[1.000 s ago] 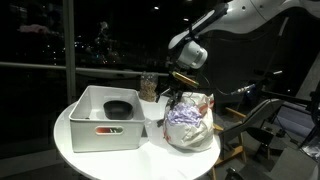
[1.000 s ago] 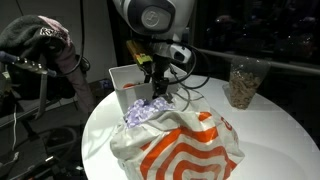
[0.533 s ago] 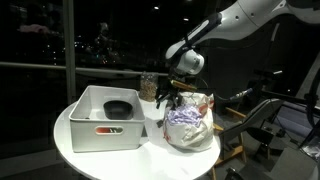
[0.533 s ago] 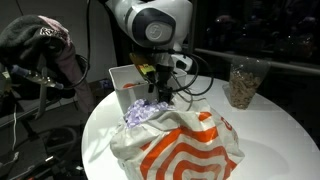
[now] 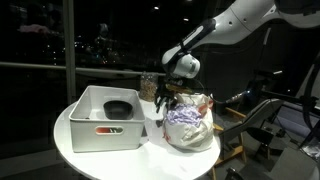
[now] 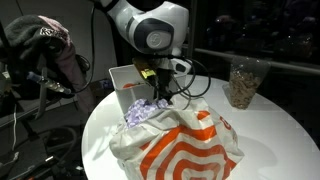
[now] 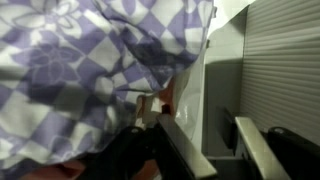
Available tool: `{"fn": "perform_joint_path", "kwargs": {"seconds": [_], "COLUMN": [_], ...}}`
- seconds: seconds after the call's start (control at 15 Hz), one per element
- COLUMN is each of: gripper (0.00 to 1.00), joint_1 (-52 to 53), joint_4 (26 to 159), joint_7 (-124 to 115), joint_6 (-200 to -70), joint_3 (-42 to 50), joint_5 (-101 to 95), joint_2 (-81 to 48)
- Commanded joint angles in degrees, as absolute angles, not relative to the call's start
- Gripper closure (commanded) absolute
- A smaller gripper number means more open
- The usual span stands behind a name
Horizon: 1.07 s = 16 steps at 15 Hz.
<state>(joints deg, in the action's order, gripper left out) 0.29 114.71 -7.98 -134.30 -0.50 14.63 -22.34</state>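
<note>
My gripper [image 5: 163, 100] hangs low between a white bin [image 5: 100, 136] and a white and orange plastic bag [image 5: 197, 136] on a round white table [image 5: 70, 150]. A purple checkered cloth [image 5: 183, 118] spills out of the bag's mouth. In an exterior view the gripper [image 6: 158, 97] is just above the cloth [image 6: 140, 112], in front of the bin [image 6: 124, 80]. In the wrist view the fingers [image 7: 205, 122] are apart with the bag's rim between them, the cloth [image 7: 90, 60] lies close beside them and the bin's white side [image 7: 222, 70] stands ahead.
A black bowl [image 5: 118, 108] lies inside the bin. A clear jar of nuts [image 6: 243, 83] [image 5: 148, 87] stands at the back of the table, also seen behind the gripper. A chair and equipment stand around the table.
The arm has come down and shifted slightly toward the bin, bringing the gripper closer to the cloth at the bag's mouth. The bag, bin and jar have not moved.
</note>
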Motion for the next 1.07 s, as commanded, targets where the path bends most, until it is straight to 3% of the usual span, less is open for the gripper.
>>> {"fn": "perform_joint_path", "kwargs": {"seconds": [0.0, 0.13, 0.2, 1.0], "gripper": [0.82, 0.97, 1.00, 1.00], "joint_1": [0.3, 0.1, -0.2, -6.8], "joint_4": [113.7, 113.7, 113.7, 112.9], "joint_7": [-10.0, -10.5, -10.6, 7.0], "joint_6": [-136.5, -136.9, -137.3, -141.2], "joint_3": [-0.4, -0.5, -0.7, -6.2], "joint_5": [14.8, 15.4, 16.3, 47.8], "joint_2": [-23.5, -23.8, -24.0, -20.2]}}
